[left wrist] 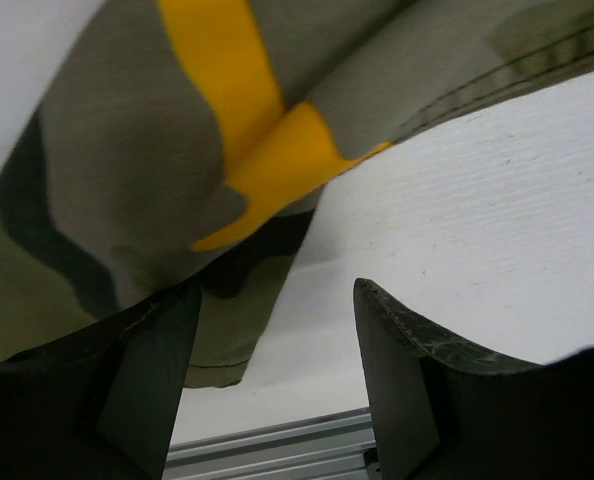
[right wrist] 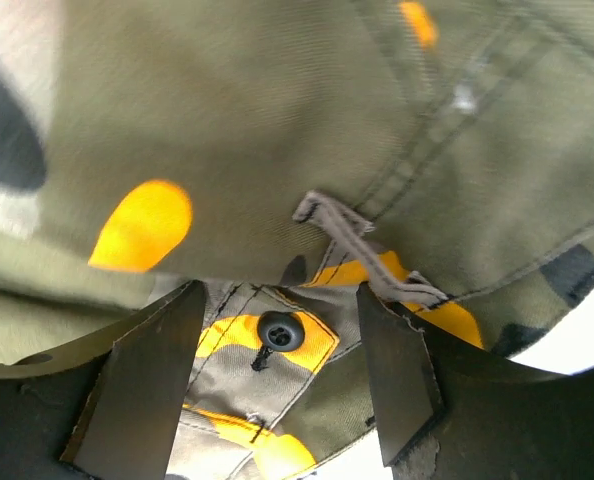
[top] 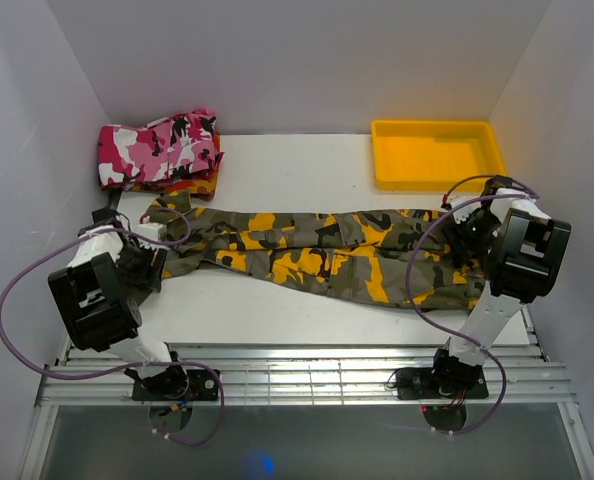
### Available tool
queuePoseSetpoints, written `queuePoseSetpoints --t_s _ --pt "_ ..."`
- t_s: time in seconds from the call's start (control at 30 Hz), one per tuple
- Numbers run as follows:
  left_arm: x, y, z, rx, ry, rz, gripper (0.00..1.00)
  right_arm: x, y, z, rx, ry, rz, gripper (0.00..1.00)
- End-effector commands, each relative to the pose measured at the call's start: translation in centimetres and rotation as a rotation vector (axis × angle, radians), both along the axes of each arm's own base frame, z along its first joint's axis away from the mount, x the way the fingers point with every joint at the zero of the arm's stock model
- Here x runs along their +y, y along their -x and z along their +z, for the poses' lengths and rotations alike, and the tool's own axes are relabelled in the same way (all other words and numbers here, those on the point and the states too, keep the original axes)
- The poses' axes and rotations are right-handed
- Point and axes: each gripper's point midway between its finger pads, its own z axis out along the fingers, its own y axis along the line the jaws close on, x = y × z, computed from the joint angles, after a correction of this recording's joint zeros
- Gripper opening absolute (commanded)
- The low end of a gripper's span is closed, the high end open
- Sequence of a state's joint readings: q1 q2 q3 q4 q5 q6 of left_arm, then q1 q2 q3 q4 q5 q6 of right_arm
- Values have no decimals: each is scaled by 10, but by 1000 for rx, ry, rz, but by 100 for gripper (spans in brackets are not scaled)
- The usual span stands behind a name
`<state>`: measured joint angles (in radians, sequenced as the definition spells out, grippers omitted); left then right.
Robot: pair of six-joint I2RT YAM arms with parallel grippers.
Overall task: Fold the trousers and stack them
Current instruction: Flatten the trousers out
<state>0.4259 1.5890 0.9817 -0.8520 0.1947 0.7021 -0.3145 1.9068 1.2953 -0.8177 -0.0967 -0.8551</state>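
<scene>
The olive, yellow-orange and black camouflage trousers [top: 317, 255] lie stretched left to right across the white table. My left gripper [top: 152, 255] is at their left end, the leg hems. In the left wrist view its jaws are open, with the cloth [left wrist: 127, 170] above and beside the left finger [left wrist: 147, 380] and bare table between the jaws. My right gripper [top: 467, 240] is at the waist end. In the right wrist view its jaws stand open around the waistband [right wrist: 277, 150], with a black button [right wrist: 280, 330] and a belt loop [right wrist: 362, 250] between them.
A folded pink, white and black camouflage garment [top: 157, 145] lies on a red-orange one [top: 192, 187] at the back left. A yellow tray [top: 435, 153] stands at the back right. A metal rail [top: 307, 375] runs along the near edge. White walls enclose the table.
</scene>
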Motion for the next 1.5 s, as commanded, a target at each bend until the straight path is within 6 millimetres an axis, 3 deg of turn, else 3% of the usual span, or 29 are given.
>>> queuePoseSetpoints --t_s 0.0,0.07,0.1,0.17,0.27,0.4,0.57,0.73,0.93,1.13,1.37,1.47 --pt "22 -12 27 -84 -81 0 74 -39 -55 -8 -102 110 -72 69" --pt "20 -19 42 -134 -65 -9 73 -42 -69 -8 -113 108 -85 70" --pt "21 -23 49 -155 -69 -21 73 -47 -85 4 -153 117 -95 69" --pt "23 -29 62 -186 -85 -104 70 -44 -88 7 -139 92 -101 70" --pt "28 -23 64 -152 -121 -248 66 -43 -93 26 -179 90 -91 70" --pt "41 -18 67 -124 -185 -344 66 -33 -81 46 -198 63 -65 72" --pt "33 13 49 32 -108 -406 67 -12 -69 86 -243 -15 -25 76" --pt "37 20 32 64 -125 -431 68 6 -41 105 -188 -79 21 76" --pt "43 17 10 99 -121 -458 66 14 -5 93 -113 -82 57 76" --pt "47 -1 -2 44 -139 -495 52 22 18 74 -51 -106 60 71" --pt "49 -7 -7 20 -147 -514 2 22 51 35 80 -86 60 66" --pt "50 -16 1 -23 -162 -499 0 16 54 22 95 -57 51 65"
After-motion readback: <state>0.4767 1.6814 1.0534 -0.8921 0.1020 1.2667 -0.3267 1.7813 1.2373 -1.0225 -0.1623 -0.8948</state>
